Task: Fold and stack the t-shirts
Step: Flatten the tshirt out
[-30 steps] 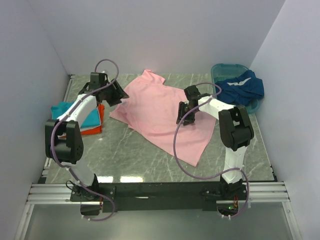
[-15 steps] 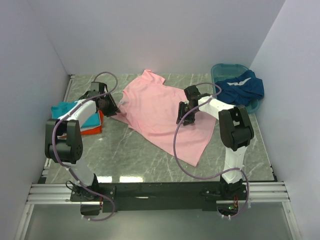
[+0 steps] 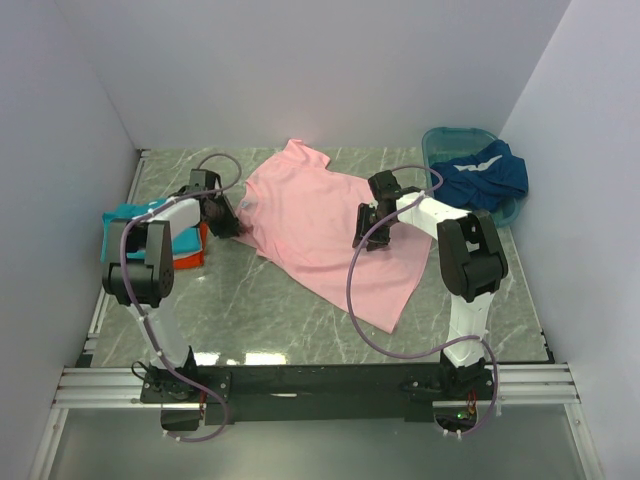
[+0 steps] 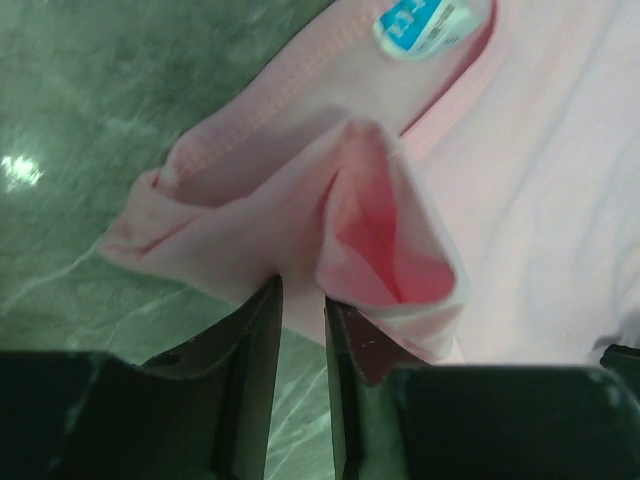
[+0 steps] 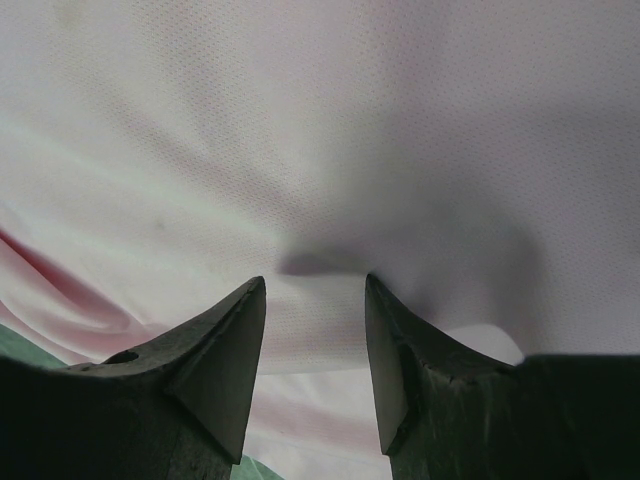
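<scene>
The light pink t-shirt (image 3: 320, 225) lies spread and crumpled in the middle of the table. My left gripper (image 3: 229, 226) is at its left edge. In the left wrist view that gripper (image 4: 300, 290) is nearly shut, with a bunched fold of pink cloth (image 4: 390, 240) beyond its tips, just below the collar label (image 4: 425, 20). My right gripper (image 3: 368, 240) rests on the shirt's right part. Its jaws (image 5: 312, 285) stand apart, tips down on the pink cloth (image 5: 350, 130), a low ridge of fabric between them.
Folded teal (image 3: 128, 216) and orange (image 3: 190, 256) t-shirts are stacked at the table's left edge beside the left arm. A dark blue t-shirt with white trim (image 3: 487, 173) hangs out of the teal plastic basin (image 3: 447, 137) at the back right. Walls close in both sides.
My left gripper has come down and towards me to the pink shirt's left edge, and its jaws have narrowed near the cloth. The right arm has not moved.
</scene>
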Robot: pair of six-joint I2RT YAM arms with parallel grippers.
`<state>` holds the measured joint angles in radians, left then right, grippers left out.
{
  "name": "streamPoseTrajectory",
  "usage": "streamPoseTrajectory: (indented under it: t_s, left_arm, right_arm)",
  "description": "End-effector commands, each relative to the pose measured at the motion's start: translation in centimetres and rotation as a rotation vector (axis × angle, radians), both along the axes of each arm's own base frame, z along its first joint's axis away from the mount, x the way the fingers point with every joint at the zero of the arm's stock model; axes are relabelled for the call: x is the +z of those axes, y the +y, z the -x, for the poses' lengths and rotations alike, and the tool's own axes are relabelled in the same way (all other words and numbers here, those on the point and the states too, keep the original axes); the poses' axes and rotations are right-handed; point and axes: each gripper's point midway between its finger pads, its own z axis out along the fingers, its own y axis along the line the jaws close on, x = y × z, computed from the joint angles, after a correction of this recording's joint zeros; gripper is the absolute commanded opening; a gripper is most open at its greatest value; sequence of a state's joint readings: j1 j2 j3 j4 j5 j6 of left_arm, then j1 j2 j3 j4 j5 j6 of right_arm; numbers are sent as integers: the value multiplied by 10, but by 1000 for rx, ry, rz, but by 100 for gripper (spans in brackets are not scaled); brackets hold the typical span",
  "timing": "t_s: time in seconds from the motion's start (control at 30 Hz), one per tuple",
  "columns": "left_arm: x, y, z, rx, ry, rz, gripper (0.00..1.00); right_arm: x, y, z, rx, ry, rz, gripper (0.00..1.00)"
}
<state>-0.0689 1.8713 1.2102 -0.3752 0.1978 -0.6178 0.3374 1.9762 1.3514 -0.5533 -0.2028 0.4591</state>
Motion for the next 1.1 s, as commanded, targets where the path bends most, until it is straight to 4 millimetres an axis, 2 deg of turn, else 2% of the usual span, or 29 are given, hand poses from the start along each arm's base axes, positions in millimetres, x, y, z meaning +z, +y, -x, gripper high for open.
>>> streamPoseTrajectory:
  t_s: [0.0,0.27,0.6,0.83,0.93,1.07]
  left_arm:
    - [26,-15,-31,-35,-114,43,30]
    - [32,-32,-50,-50,-139,40,34]
    - [20,-21,-51,-39,-109,-31,37]
    - [14,-21,-53,-40,-103,-38,52]
    - [12,-24,-56,-47,-112,-21,53]
    - [16,-34,-61,-58,-143,31,48]
  right_arm:
    - [-9,-22,13,-14,42,85,52]
    - [-9,-22,13,-11,43,86,52]
    - [-12,-22,15,-9,55,84,52]
    - [-11,-22,15,-10,56,84,52]
    - [-11,-22,16,-9,57,86,52]
    - [-10,-23,15,-9,51,89,52]
